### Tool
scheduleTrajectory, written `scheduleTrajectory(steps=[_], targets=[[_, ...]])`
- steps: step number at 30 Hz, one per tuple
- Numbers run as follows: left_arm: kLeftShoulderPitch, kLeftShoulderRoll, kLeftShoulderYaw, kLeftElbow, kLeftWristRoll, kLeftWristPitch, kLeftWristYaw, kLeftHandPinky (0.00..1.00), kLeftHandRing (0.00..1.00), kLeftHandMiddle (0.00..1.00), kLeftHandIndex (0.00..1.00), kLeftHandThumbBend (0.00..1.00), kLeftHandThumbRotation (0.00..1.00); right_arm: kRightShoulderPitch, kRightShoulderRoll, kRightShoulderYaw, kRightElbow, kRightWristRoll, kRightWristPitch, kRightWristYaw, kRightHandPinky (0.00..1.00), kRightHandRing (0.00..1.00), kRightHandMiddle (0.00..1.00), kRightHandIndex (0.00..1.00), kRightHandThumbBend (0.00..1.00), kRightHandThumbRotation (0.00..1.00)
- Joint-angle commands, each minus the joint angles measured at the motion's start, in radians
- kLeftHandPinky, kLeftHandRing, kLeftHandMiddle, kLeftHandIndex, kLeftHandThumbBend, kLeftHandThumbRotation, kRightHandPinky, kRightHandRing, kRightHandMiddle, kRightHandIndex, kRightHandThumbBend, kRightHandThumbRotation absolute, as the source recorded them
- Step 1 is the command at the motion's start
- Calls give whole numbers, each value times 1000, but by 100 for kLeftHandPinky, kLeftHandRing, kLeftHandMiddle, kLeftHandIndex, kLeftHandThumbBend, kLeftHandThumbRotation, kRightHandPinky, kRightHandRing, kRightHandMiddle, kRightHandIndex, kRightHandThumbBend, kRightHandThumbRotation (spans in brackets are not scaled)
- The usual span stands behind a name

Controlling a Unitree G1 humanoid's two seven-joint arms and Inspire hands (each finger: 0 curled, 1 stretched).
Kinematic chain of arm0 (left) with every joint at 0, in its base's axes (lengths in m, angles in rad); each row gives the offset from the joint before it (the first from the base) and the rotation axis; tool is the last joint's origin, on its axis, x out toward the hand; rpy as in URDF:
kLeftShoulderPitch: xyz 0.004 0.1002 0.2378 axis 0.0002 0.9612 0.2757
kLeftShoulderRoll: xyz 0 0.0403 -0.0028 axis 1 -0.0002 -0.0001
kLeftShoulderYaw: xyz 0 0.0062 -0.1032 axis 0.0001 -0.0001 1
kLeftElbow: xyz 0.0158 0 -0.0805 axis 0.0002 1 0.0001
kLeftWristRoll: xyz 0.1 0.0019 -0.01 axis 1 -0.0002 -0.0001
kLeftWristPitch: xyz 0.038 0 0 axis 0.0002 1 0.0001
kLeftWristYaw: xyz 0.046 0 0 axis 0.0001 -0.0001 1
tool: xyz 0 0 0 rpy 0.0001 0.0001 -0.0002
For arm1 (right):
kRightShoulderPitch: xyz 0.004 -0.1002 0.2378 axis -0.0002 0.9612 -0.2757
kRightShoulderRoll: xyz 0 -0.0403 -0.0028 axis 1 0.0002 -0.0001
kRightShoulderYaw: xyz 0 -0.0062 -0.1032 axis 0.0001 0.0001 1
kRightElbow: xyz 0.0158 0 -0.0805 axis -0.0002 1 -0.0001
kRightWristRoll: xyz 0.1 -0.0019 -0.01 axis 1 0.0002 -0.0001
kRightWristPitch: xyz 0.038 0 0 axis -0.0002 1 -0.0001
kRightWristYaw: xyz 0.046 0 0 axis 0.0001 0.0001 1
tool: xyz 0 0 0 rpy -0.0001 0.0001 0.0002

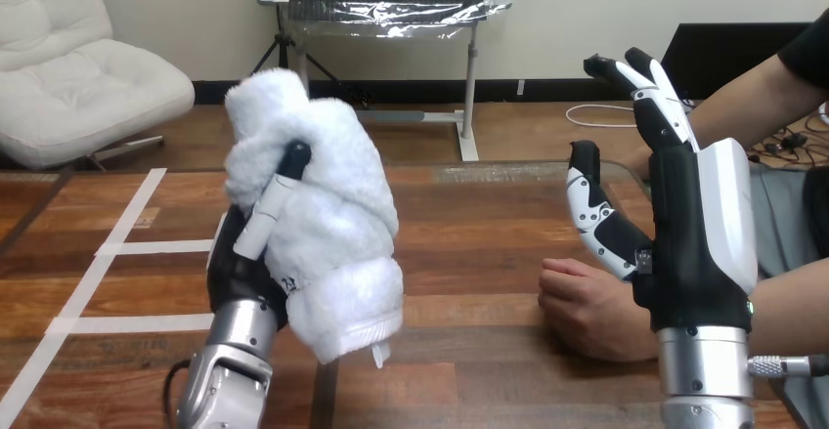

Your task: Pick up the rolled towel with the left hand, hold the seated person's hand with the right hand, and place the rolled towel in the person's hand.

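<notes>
My left hand is raised at the lower left, its thumb and fingers curled round a white rolled towel that it holds upright above the table. At the right my right hand stands upright and open, fingers straight and thumb spread toward the left. The person's hand rests on the table as a loose fist, just left of and below my right palm, partly hidden behind my right wrist. I cannot tell whether the two touch. The person's forearm runs off to the right behind my arm.
The wooden table has white tape lines at the left. The person's other arm reaches in from the upper right, behind my right hand's fingers.
</notes>
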Motion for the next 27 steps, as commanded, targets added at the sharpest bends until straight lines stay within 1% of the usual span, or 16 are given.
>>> scheduleTrajectory(steps=[1, 8, 11, 14, 15, 17, 18, 20, 22, 23, 26, 27], targets=[[-3, -109, -42, -115, -32, 11, -25, 28, 36, 43, 50, 72, 0, -75, -25, -30, -49, 14, -8, 7, 86, 91, 94, 83, 18, 0], [18, -113, -71, -147, -34, 7, -39, 28, 36, 42, 50, 71, 0, -80, -48, -53, -54, 32, -13, 34, 85, 91, 94, 83, 21, 0], [26, -116, -84, -160, -33, 4, -35, 28, 36, 42, 50, 71, 0, -82, -66, -65, -60, 41, -11, 51, 84, 92, 95, 84, 23, 0], [33, -119, -95, -172, -44, 7, -40, 28, 35, 42, 50, 72, 0, -85, -90, -84, -65, 61, -14, 77, 83, 92, 95, 84, 26, 0], [36, -119, -101, -175, -46, 5, -43, 28, 35, 42, 50, 72, 0, -88, -106, -95, -60, 71, -25, 87, 83, 92, 95, 84, 27, 0], [39, -119, -108, -178, -47, 1, -46, 28, 35, 42, 50, 72, 0, -92, -125, -107, -53, 82, -39, 98, 82, 92, 95, 85, 29, 0], [40, -118, -110, -179, -48, 0, -47, 28, 35, 42, 50, 72, 0, -92, -130, -109, -52, 86, -42, 100, 81, 92, 95, 85, 30, 0], [44, -120, -119, -182, -44, -9, -51, 28, 35, 42, 50, 71, 0, -96, -154, -124, -49, 95, -43, 118, 80, 92, 95, 85, 34, 0], [49, -122, -130, -188, -38, -20, -55, 28, 35, 42, 50, 71, 0, -98, -177, -140, -59, 96, -22, 146, 80, 92, 94, 85, 37, 0], [50, -123, -133, -189, -37, -23, -55, 28, 35, 42, 50, 71, 0, -98, -182, -143, -61, 96, -17, 152, 79, 92, 94, 85, 39, 0], [54, -124, -145, -194, -33, -33, -58, 28, 35, 41, 50, 72, 0, -100, -212, -158, -71, 81, 5, 182, 76, 90, 93, 85, 45, 0], [56, -124, -150, -196, -33, -35, -62, 28, 35, 41, 50, 72, 0, -101, -229, -166, -75, 74, 15, 200, 76, 89, 93, 85, 47, 0]])
